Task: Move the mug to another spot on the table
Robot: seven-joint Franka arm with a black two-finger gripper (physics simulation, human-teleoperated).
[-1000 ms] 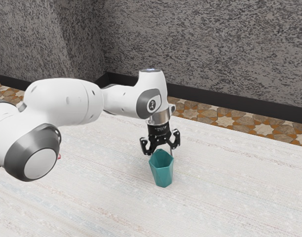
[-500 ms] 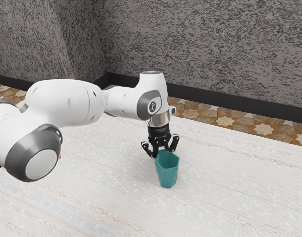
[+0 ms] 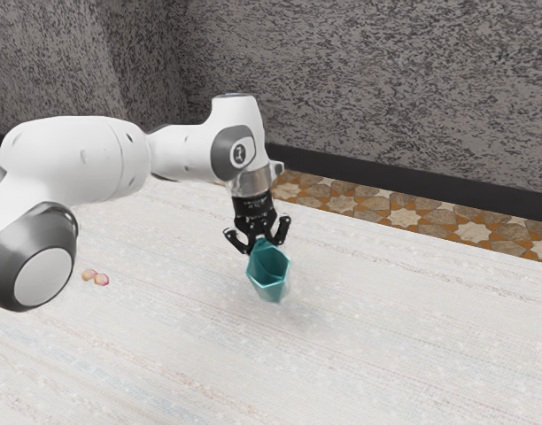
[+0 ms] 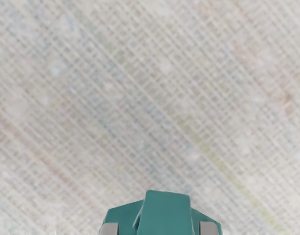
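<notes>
Just above the pale woven table [image 3: 413, 319], near its middle, the teal mug [image 3: 269, 273] hangs tilted, its faceted body leaning toward the exterior view's right and its base clear of the surface. The black gripper [image 3: 259, 243] is clamped on its rim from two sides, with the white arm [image 3: 120, 168] reaching in from the exterior view's left. In the wrist view the mug [image 4: 162, 213] sits right under the hand, with the table [image 4: 140, 98] weave beyond it. Two small pink bits [image 3: 96, 277] lie on the table well apart from the mug, toward the exterior view's left.
</notes>
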